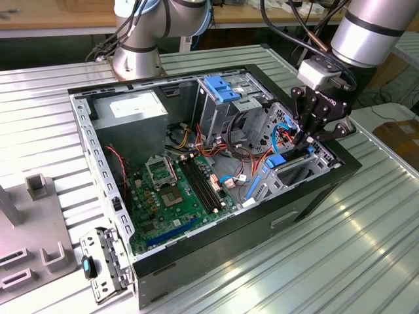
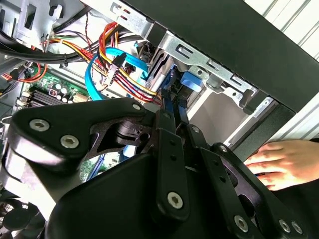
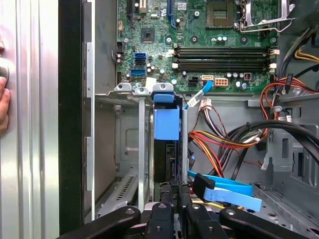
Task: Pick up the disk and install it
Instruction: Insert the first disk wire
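Note:
The disk (image 3: pixel 165 160) stands on edge in a slot of the metal drive bay (image 3: pixel 130 94) at the front corner of the open computer case (image 1: pixel 216 252). Its bright blue bracket (image 3: pixel 166 123) faces the motherboard. My gripper (image 3: pixel 174 190) sits over the disk's near end, fingers drawn close together on it. In the second wrist view the fingers (image 2: pixel 167 105) pinch just in front of the blue tab (image 2: pixel 192 81). In the exterior view the gripper (image 1: pixel 306 139) hangs over the bay at the case's right end, next to the blue bracket (image 1: pixel 277 159).
A person's hand (image 2: pixel 284 162) rests on the table outside the case wall, also seen as a hand (image 3: pixel 4 102). Blue flat cables (image 3: pixel 227 188) and coloured wire bundles (image 3: pixel 219 142) lie beside the bay. A tall drive cage with a blue latch (image 1: pixel 222 88) stands behind it.

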`<state>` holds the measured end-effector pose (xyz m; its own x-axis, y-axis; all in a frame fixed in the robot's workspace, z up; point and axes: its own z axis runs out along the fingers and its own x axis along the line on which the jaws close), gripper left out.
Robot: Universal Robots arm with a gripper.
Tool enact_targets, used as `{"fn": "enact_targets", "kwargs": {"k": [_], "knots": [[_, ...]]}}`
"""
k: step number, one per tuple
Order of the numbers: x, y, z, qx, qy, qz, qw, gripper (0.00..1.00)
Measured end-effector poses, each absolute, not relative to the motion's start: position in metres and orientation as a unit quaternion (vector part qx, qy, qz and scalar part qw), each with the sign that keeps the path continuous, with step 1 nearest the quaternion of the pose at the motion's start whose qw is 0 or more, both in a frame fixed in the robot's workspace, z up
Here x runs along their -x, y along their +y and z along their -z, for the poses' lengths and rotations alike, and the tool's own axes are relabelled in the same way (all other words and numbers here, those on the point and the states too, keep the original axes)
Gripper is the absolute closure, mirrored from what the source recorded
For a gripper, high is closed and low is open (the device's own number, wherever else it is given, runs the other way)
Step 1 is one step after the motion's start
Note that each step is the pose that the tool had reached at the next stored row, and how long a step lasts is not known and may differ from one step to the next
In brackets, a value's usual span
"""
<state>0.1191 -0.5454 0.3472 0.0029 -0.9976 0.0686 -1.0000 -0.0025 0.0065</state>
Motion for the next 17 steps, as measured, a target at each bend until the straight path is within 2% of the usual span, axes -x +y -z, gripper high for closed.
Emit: {"fn": "enact_targets", "kwargs": {"k": [17], "knots": [[-0.1189, -0.5472, -0.3493, -0.708, -0.706, -0.021, 0.025, 0.84]]}}
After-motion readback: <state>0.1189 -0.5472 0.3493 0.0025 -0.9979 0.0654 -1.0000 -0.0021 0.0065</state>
